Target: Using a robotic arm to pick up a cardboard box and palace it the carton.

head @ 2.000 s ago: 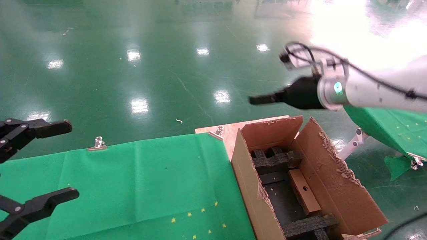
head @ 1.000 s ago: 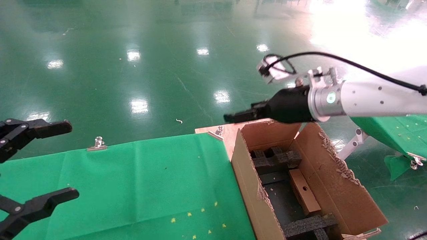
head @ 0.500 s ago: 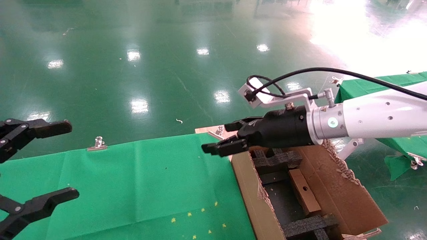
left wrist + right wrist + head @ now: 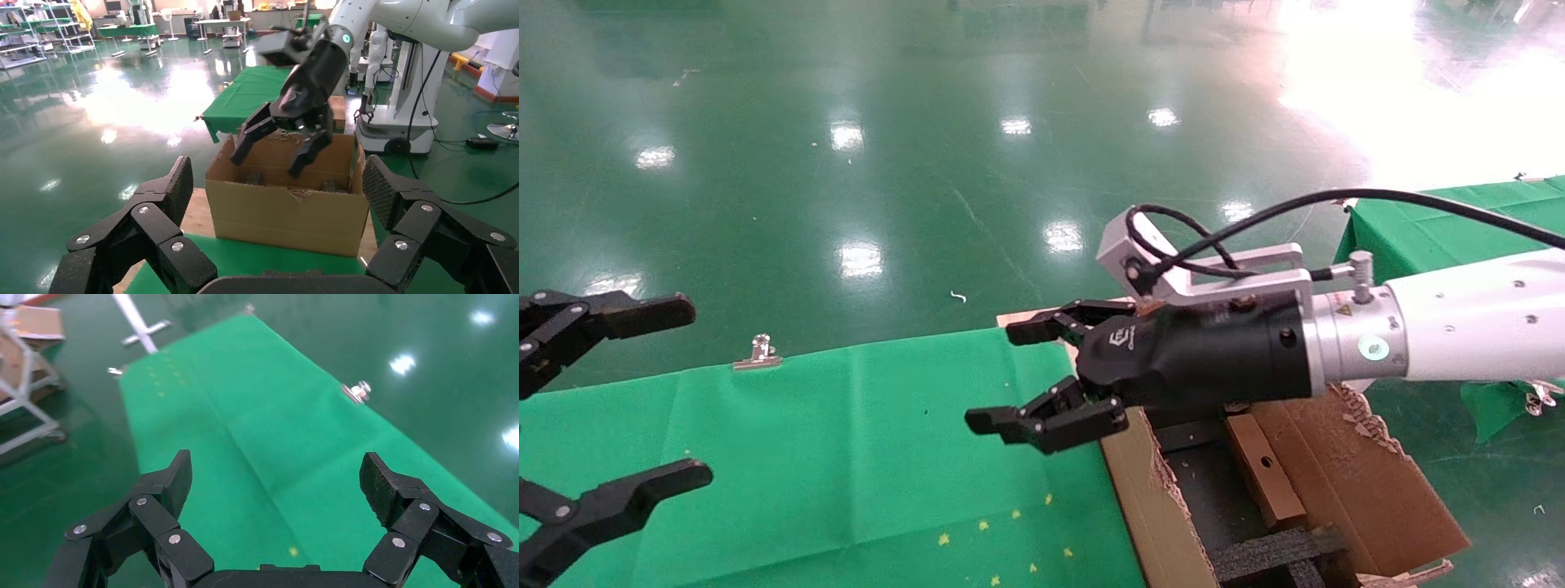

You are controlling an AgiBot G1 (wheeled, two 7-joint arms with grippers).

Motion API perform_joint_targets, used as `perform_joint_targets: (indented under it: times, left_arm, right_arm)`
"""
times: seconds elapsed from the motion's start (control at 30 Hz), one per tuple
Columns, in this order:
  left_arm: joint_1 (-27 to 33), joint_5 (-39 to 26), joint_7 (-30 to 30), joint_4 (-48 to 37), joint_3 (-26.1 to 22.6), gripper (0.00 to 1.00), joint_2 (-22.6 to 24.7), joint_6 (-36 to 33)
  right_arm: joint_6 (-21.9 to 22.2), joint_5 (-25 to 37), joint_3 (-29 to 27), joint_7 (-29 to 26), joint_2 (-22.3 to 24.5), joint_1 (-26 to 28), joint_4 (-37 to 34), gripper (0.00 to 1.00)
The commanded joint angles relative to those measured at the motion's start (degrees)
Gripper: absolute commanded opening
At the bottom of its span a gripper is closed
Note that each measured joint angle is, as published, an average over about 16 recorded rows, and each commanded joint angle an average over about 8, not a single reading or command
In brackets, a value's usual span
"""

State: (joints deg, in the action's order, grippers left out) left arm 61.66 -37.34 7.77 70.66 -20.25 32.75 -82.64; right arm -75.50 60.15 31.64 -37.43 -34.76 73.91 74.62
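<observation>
The white robotic arm (image 4: 1459, 327) reaches in from the right, across the carton's far end. Its right gripper (image 4: 997, 376) is open and empty, above the green cloth just left of the carton. The right wrist view shows it (image 4: 275, 478) with only cloth between its fingers. The large brown carton (image 4: 1369, 482) stands open at the right, with black foam inserts (image 4: 1271, 551) inside. The small cardboard box (image 4: 1275, 490) lies inside it between the inserts. The left wrist view shows the carton (image 4: 281, 211) with the right gripper (image 4: 275, 150) above it. My left gripper (image 4: 686, 392) is parked open at the far left.
A green cloth (image 4: 846, 441) covers the table, held by metal clips (image 4: 758, 351). The carton rests on a wooden board (image 4: 1083, 322). A second green-covered table (image 4: 1418, 220) stands at the right. Shiny green floor lies beyond.
The right arm has swung up and to the left, from above the carton's far side to over the cloth beside it. Its fingers have stayed wide open. The left gripper has not moved.
</observation>
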Motion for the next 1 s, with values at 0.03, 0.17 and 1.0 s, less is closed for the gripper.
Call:
perform_joint_targets:
  times: [0.03, 0.17, 1.0]
  left_arm:
    - [0.0, 0.0, 0.0, 0.0, 0.0, 1.0, 0.0, 0.0]
    - [0.0, 0.0, 0.0, 0.0, 0.0, 1.0, 0.0, 0.0]
    - [-0.02, 0.02, 0.0, -0.02, 0.0, 1.0, 0.0, 0.02]
  right_arm:
    - [-1.12, -2.0, -1.71, 2.92, -0.03, -1.35, -0.11, 1.0]
    - [-3.34, -6.0, -5.13, 8.75, -0.09, -4.05, -0.34, 1.0]
    - [-10.86, -19.58, -16.65, 27.56, -0.31, -13.18, -1.13, 1.0]
